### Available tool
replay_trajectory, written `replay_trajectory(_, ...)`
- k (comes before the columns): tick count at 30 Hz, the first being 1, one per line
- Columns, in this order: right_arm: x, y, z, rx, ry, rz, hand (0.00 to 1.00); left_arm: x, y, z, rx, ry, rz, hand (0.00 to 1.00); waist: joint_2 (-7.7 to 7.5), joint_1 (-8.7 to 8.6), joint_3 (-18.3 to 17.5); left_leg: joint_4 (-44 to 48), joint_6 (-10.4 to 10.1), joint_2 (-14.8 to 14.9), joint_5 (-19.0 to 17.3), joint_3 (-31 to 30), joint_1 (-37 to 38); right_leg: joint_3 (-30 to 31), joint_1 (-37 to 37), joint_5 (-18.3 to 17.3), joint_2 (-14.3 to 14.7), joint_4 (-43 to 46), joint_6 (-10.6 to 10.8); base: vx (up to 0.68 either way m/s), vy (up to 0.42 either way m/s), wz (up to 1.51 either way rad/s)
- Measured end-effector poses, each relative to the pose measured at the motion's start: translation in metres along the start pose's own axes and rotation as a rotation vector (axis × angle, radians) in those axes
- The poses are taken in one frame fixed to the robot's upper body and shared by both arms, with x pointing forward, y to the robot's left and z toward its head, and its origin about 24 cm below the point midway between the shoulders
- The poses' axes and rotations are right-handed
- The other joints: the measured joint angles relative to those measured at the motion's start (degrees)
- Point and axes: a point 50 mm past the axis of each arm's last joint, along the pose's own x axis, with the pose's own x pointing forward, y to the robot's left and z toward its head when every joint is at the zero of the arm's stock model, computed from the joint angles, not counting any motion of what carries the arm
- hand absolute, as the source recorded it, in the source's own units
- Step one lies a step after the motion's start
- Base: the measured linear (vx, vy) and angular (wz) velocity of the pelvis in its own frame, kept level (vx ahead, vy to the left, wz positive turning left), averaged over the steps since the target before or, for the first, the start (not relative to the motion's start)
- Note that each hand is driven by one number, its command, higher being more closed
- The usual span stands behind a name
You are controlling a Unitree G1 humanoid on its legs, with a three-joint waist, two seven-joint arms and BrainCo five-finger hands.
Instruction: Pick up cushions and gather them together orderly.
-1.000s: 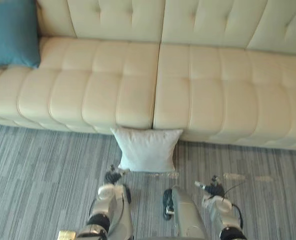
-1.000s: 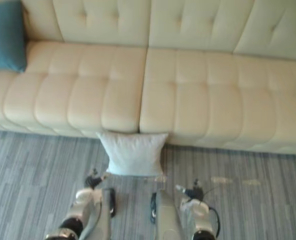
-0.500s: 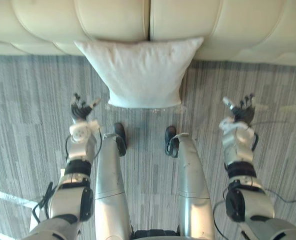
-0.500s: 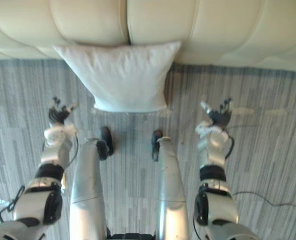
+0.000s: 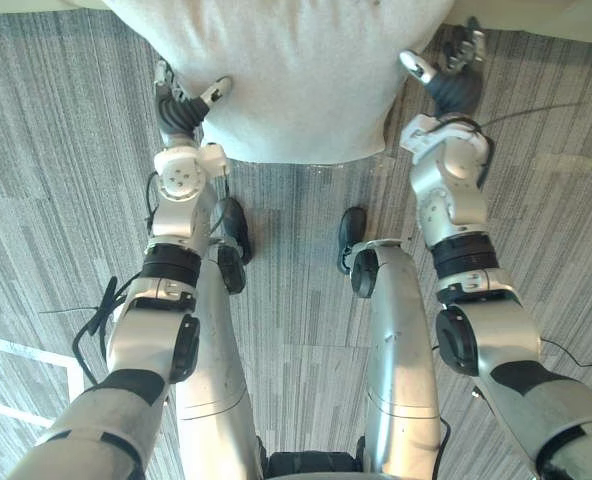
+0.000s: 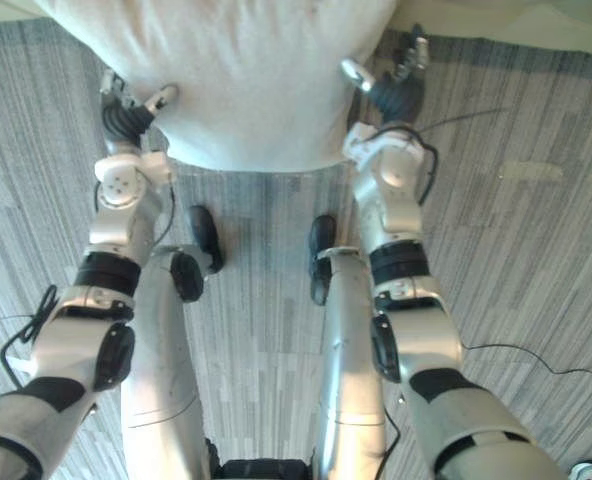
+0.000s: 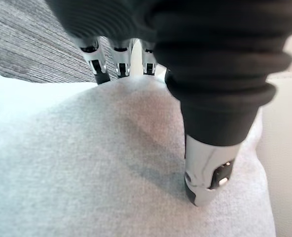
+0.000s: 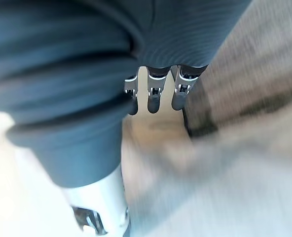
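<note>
Having bent closer over the last half-second, I brought my left hand (image 5: 181, 105) and right hand (image 5: 446, 80), both open-fingered, to either side of the white cushion (image 5: 296, 70) on the carpet (image 5: 36, 150), ungripped yet.

Grey striped carpet floor (image 5: 66, 150); white cushion (image 5: 296, 70) on it, beside cream sofa (image 5: 556, 15).

The left arm (image 5: 166, 300) and right arm (image 5: 466, 240) are smooth silver-grey shells broken by black bands at the joints, each with a rounded silver wrist housing dotted with small screws. A dark ribbed cover caps the left hand (image 5: 181, 112) and right hand (image 5: 452, 90). Their silver fingers end in dark tips.
</note>
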Motion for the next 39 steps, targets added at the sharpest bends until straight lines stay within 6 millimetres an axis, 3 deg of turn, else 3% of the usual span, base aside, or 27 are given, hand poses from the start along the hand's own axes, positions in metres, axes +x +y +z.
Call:
replay_trajectory(4, 0.006, -0.001, 0.0, -0.014, 0.017, -0.025, 1.0, -0.001, -0.017, 0.005, -0.023, -0.008, -0.014, 1.0, 0.0, -0.05, 0.0, -0.9, 0.21, -1.23, 0.89, 0.11, -0.18, 0.19, -0.03, -0.04, -0.93, -0.27, 0.07, -0.01, 0.029, 0.14)
replay_trajectory(13, 0.008, -0.012, 0.001, 0.039, 0.039, -0.085, 1.0, -0.003, -0.028, 0.021, -0.103, -0.048, 0.005, 1.0, -0.01, -0.28, 0.01, -1.34, -0.07, -2.19, 1.64, -0.16, -0.39, -0.18, 0.1, 0.04, -1.57, -0.46, -0.01, -0.01, 0.017, 0.05)
replay_trajectory(16, 0.001, -0.018, -0.012, 0.031, 0.073, -0.098, 1.0, -0.013, -0.033, 0.015, -0.111, -0.045, -0.022, 1.0, -0.04, -0.63, -0.03, -2.06, -0.05, -1.97, 1.63, -0.15, 3.28, -0.26, 3.9, 0.05, -1.45, -1.35, 0.04, 0.0, 0.01, -0.04)
replay_trajectory(21, -0.031, -0.05, -0.037, 0.015, 0.091, -0.146, 1.0, -0.047, -0.046, -0.011, -0.122, -0.013, -0.103, 1.0, -0.33, -1.15, -0.77, -8.04, -0.01, -1.24, 1.74, 0.28, 17.44, -0.81, 18.21, 0.77, -1.03, -8.08, 0.44, 0.02, -0.005, -0.1)
replay_trajectory(24, -0.056, -0.065, -0.035, 0.026, 0.028, -0.161, 1.0, -0.072, -0.051, -0.023, -0.172, -0.003, -0.142, 1.0, -0.32, -1.67, -1.68, -14.32, 0.14, -1.3, 1.92, 1.38, 28.16, -0.89, 28.62, 1.12, -1.0, -14.56, 0.9, 0.06, -0.016, -0.12)
replay_trajectory(26, -0.079, -0.08, -0.044, -0.009, 0.027, -0.184, 1.0, -0.092, -0.052, -0.041, -0.183, 0.049, -0.162, 1.0, -0.43, -1.98, -7.21, -17.8, 0.21, -1.56, 2.48, 1.95, 29.97, -1.11, 30.23, 1.67, -1.03, -17.86, 0.7, 0.09, -0.003, -0.04)
replay_trajectory(30, -0.119, -0.098, -0.055, -0.021, 0.046, -0.244, 1.0, -0.127, -0.053, -0.06, -0.228, 0.128, -0.189, 1.0, -0.72, -2.05, -8.96, -24.23, -0.35, -1.67, 3.26, 2.78, 42.36, -1.96, 42.47, 2.76, -1.24, -24.52, 0.15, 0.21, -0.005, -0.04)
replay_trajectory(34, -0.168, -0.114, -0.069, -0.092, 0.124, -0.279, 1.0, -0.167, -0.039, -0.078, -0.257, 0.215, -0.202, 1.0, -0.62, -1.92, -13.77, -31.84, -0.38, -1.5, 3.29, 4.65, 53.7, -2.41, 53.77, 3.89, -1.1, -33.08, 0.91, 0.18, 0.03, -0.1)
replay_trajectory(39, -0.206, -0.118, -0.067, -0.199, 0.172, -0.223, 1.0, -0.202, -0.02, -0.09, -0.271, 0.295, -0.18, 1.0, -0.16, -1.7, -18.77, -38.79, -0.24, -1.29, 3.26, 7.7, 63.88, -0.9, 64.16, 6.68, -0.71, -43.62, 2.73, 0.16, 0.109, -0.24)
